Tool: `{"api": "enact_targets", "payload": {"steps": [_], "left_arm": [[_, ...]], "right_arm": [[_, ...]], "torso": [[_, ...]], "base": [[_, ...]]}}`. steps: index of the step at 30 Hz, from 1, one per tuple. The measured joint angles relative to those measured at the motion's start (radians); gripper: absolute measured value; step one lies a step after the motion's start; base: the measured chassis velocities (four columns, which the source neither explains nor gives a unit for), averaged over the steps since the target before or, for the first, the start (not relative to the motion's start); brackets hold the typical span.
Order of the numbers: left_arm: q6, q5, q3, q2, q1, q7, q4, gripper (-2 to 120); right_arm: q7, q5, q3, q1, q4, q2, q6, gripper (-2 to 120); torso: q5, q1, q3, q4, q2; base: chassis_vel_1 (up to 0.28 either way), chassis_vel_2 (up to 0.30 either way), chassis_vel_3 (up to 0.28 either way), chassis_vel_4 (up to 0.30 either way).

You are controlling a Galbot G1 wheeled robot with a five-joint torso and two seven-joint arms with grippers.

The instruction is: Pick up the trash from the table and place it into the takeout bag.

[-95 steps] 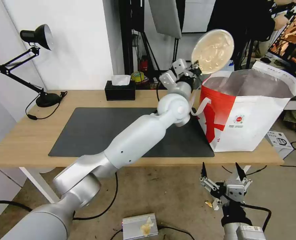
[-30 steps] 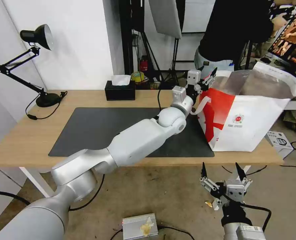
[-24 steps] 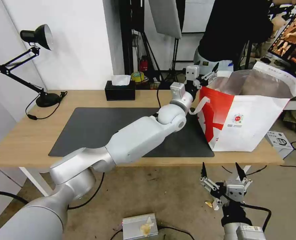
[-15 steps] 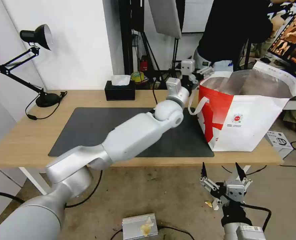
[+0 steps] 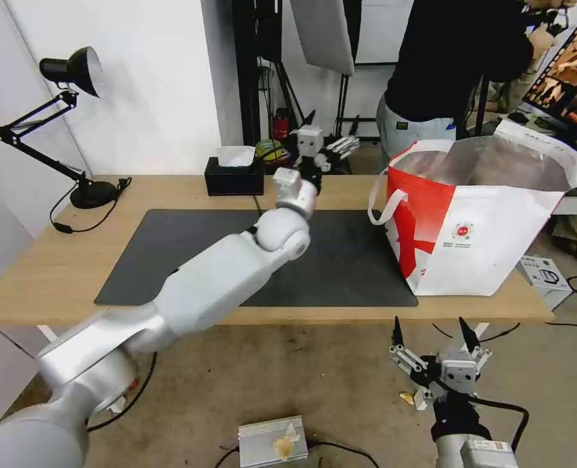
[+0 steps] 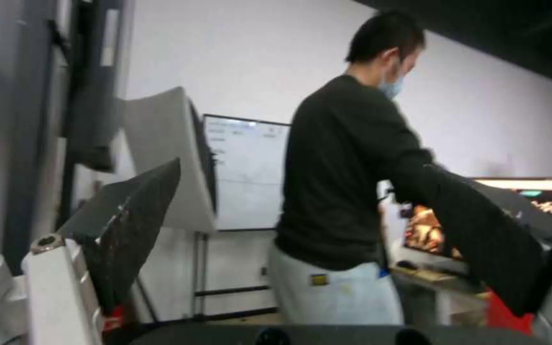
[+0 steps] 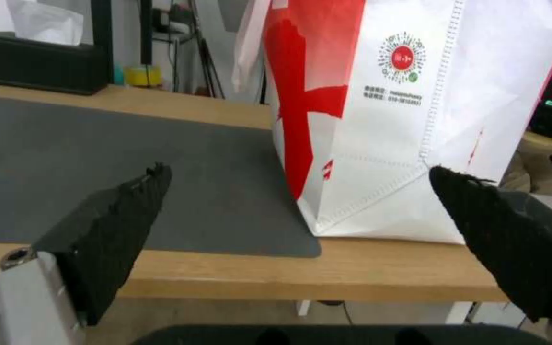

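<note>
1. Held level in front of the table [image 5: 54,286] edge, the right gripper [image 5: 431,338] waits idle with its fingers spread wide and nothing between them.
2. Past it, the dark mat [image 5: 190,247] carries no bowl or cup, so the trash is presumably in the bag already.
3. Beyond the mat, the left gripper [image 5: 332,146] hovers over the table's back edge, fingers apart and empty.
4. The takeout bag [image 5: 496,240] stands open at the table's right end; a careless sweep of the left arm could snag its loop handle [image 5: 384,208] and tip it.
</note>
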Motion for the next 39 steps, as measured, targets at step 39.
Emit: {"api": "enact_targets", "payload": {"steps": [39], "left_arm": [[0.011,0.404,-0.684,0.068,1.097,0.055,-0.725,100]], "right_arm": [[0.000,0.000,0.000,0.000,0.000,0.000,0.000,100]], "torso": [[0.0003,0.000,0.000,0.0000,0.000]], "base": [[0.000,0.000,0.000,0.000]]}}
